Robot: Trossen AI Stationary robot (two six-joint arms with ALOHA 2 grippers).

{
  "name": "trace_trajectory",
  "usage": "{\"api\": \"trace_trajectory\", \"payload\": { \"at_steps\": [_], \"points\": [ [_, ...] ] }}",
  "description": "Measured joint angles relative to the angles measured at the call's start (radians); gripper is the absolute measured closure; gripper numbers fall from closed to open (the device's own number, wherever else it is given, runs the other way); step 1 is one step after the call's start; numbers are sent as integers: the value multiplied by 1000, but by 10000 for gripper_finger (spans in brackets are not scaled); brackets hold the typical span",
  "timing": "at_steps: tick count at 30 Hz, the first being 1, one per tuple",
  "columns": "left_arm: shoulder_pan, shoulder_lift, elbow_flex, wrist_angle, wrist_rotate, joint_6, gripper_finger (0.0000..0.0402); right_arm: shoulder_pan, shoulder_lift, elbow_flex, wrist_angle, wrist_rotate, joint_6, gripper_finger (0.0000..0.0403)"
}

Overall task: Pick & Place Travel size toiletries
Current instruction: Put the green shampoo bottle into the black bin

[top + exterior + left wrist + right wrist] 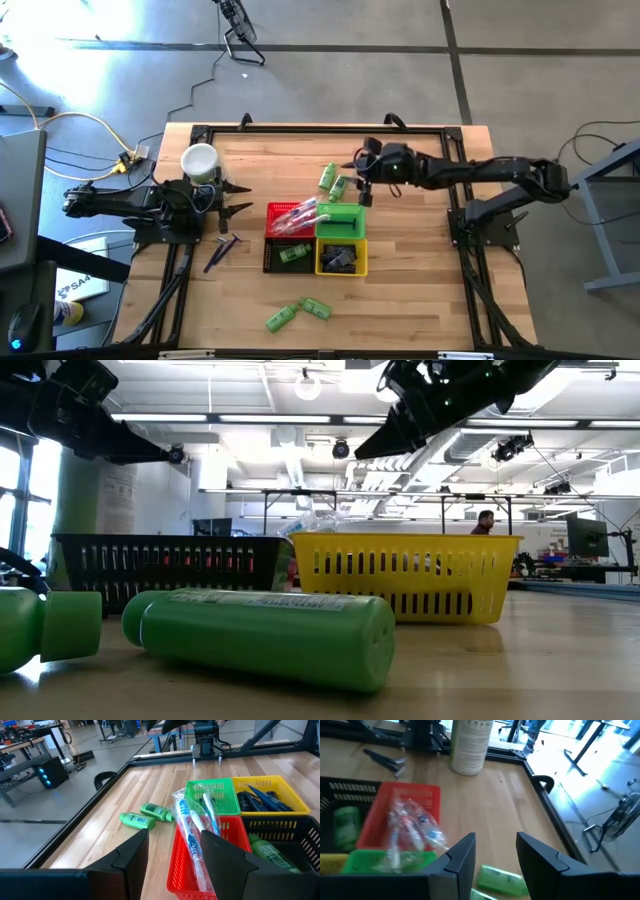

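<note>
Open-plan lab: strip lights (250,418), workbenches (20,750).

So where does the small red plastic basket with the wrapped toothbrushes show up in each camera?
High view: red plastic basket at table centre, left of the green basket.
Low view: mostly hidden behind the black basket; only bits of red show.
Left wrist view: lower centre, toothbrushes poking out.
Right wrist view: left of centre.
Shared landmark: the green basket adjoining it.
</note>
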Motion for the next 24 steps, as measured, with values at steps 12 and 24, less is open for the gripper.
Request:
{"api": "trace_trajectory", "payload": {
  "at_steps": [12,24],
  "points": [
    [0,0,0,-24,0,9,226,-139,112,185,-198,-187,-174,269],
    [0,0,0,-23,0,10,226,-217,352,450,-555,-288,-423,269]
  ]
}}
